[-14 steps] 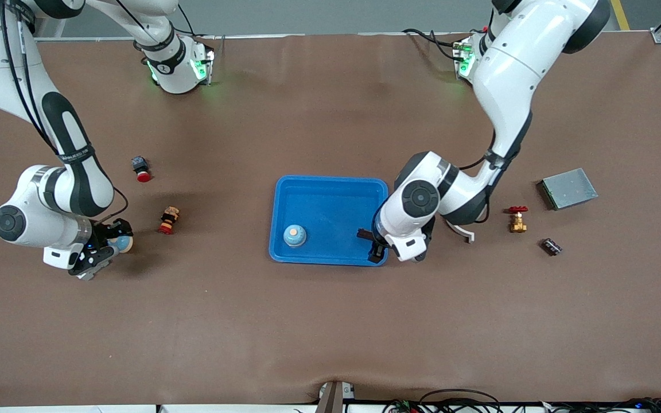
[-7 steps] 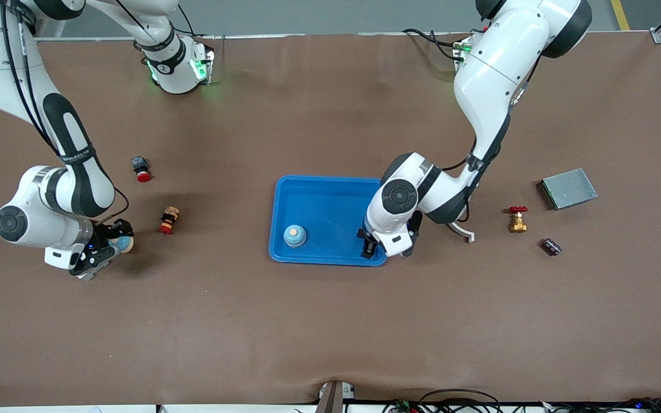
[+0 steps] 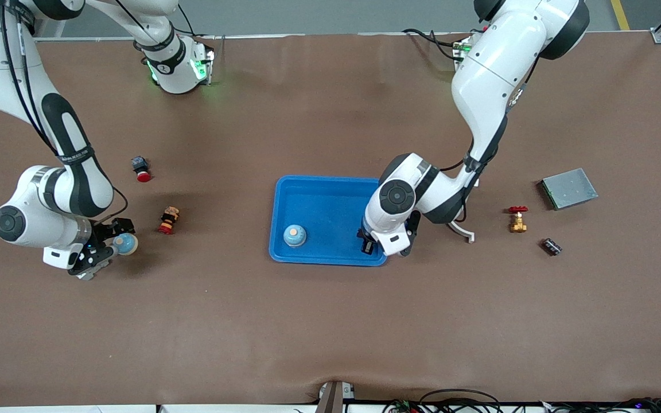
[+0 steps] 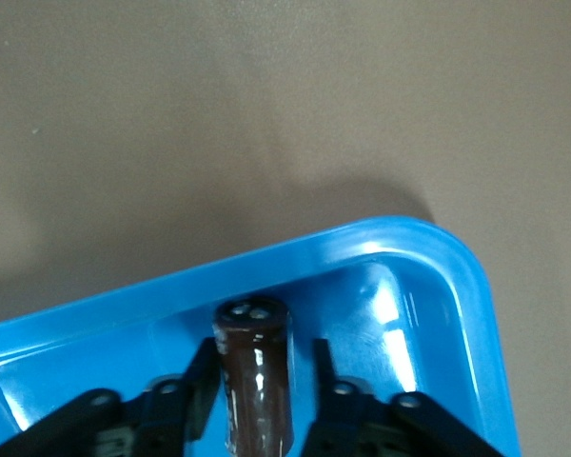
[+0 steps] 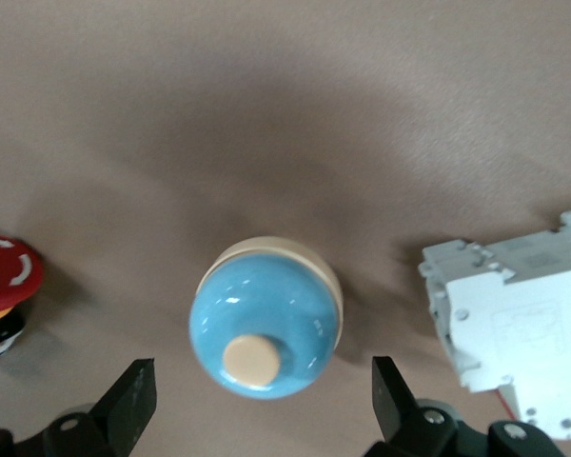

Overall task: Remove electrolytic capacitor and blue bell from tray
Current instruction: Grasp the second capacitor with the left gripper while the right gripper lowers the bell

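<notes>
Across the brown table [image 3: 330,321] stand two blue bells, one [image 3: 295,235] in the blue tray [image 3: 330,189] near its corner toward the right arm's end, the other [image 3: 125,244] on the mat between the spread, released fingers of the right gripper [image 3: 113,248], which clasped it a second ago. One glossy brown capacitor [image 4: 257,367], silver-capped, appears not yet pinched in the left gripper [image 3: 368,245], whose fingers have narrowed around it at the tray's corner toward the left arm's end, after shifting inward from the rim.
</notes>
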